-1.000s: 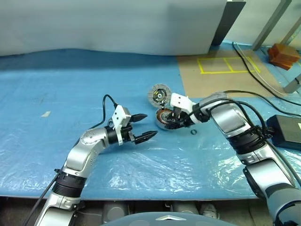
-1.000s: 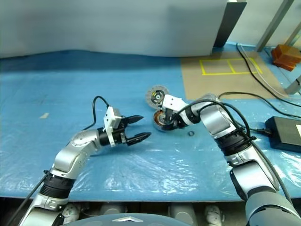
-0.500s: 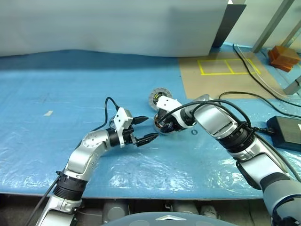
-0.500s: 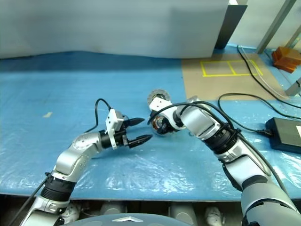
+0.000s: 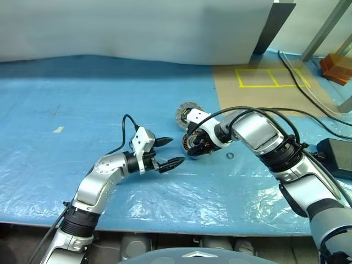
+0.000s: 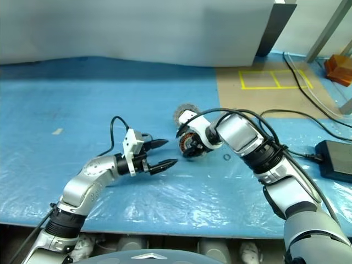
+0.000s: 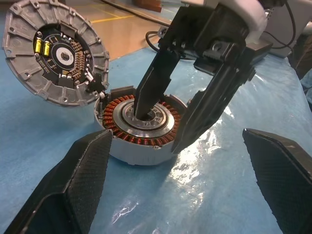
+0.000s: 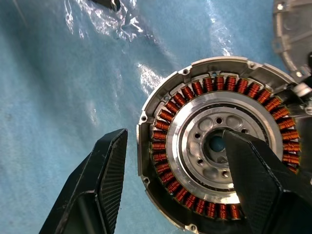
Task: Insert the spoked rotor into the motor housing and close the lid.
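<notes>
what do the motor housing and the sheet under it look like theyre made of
Motor housing: looks like cast metal, matte silver-grey rim, with glossy copper-coloured wire windings around a machined, shiny silver centre. Sheet: seemingly thin blue plastic film, going by its wrinkles and glare patches.

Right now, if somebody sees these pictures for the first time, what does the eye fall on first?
First the motor housing on the blue plastic sheet, with its ring of copper windings. The right gripper straddles its wall, one finger over the silver centre, one outside. Just behind leans the lid, and the left gripper waits open nearby.
</notes>
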Robot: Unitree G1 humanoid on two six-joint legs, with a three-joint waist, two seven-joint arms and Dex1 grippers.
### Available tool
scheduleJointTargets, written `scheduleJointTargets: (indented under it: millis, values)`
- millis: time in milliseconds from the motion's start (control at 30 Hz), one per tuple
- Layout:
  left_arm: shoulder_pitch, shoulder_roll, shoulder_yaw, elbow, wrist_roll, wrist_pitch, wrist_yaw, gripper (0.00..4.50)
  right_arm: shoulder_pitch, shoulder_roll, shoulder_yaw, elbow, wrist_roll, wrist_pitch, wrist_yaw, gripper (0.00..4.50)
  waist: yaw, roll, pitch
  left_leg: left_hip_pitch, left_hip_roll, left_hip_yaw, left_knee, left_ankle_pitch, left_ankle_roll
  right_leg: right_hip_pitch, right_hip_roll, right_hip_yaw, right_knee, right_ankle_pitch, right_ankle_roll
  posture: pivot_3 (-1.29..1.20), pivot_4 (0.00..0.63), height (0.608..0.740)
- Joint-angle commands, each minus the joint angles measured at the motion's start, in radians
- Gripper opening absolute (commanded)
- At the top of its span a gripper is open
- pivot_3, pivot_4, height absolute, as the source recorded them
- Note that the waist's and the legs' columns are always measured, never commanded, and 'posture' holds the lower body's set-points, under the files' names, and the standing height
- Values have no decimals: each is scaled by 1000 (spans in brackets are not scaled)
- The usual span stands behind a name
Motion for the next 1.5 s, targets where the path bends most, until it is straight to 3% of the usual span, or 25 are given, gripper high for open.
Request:
scheduleJointTargets:
  millis: [33, 100, 233, 367, 533, 667, 767, 933, 1133, 1500]
  values:
    - [-11, 10, 12, -52, -25, 3, -4, 4500, 8, -53, -146, -150, 122, 32, 43, 3274, 1, 0, 0, 0, 1, 0, 0, 0, 0, 0, 1, 0, 0, 0, 0, 0, 150, 740]
    - [-12, 15, 16, -55, -29, 8, -6, 4500, 51, -87, -200, -203, 170, 40, 49, 3274, 9, 0, 0, 0, 2, -1, -1, -1, -1, 0, 3, 0, -2, 0, 0, 0, 150, 740]
    - [-15, 33, 18, -60, -40, 19, -15, 4500, 167, -92, -431, -321, 313, 68, 64, 3274, 14, 0, 0, 0, 2, 0, -1, -1, -2, 0, 3, 1, -4, 0, 0, 0, 150, 740]
    - [-29, 50, 23, -58, -46, 24, -24, 4500, 436, -142, -526, -418, 206, -247, -60, 3274, 25, 0, 0, 0, 2, 0, -2, -1, -2, 0, 3, 1, -4, -2, -2, 0, 150, 740]
    - [-44, 59, 25, -45, -53, 4, -51, 4500, 689, -47, -598, -362, -10, -684, -354, 3274, 14, 0, 0, 2, 1, 1, 0, 0, -3, 2, 1, 2, -5, 0, -2, 0, 150, 740]
    - [-90, 51, 16, 0, -42, -1, -66, 4500, 825, 39, -629, -431, 53, -740, -377, 3274, 11, 0, 0, 3, 1, 1, -1, 0, -3, 2, 1, 2, -7, 1, -1, 0, 150, 740]
    - [-120, 48, 13, 29, -40, -4, -81, 4500, 870, 92, -631, -450, 102, -718, -390, 3274, 9, 1, 0, 3, 1, 1, -1, 1, -3, 2, 1, 2, -8, 1, -2, 0, 150, 740]
    - [-142, 52, 5, 63, -26, -21, -108, 4500, 950, 85, -595, -375, 43, -822, -405, 3274, 12, 1, 0, 1, 0, 1, -3, 0, -3, 2, 1, 2, -10, 1, -2, 0, 150, 740]
    - [-128, 54, 10, 71, -22, -31, -118, 4500, 975, 90, -633, -255, 24, -926, -431, 3274, 11, 1, 0, 2, 0, 1, -4, 0, -3, 2, 1, 2, -11, 1, -2, 0, 150, 740]
    - [-119, 58, 14, 54, -20, -21, -105, 4500, 997, 81, -590, -86, -39, -1001, -452, 3274, 11, 0, 0, 2, 0, 1, -4, 0, -3, 3, 1, 1, -11, 1, -2, 0, 150, 740]
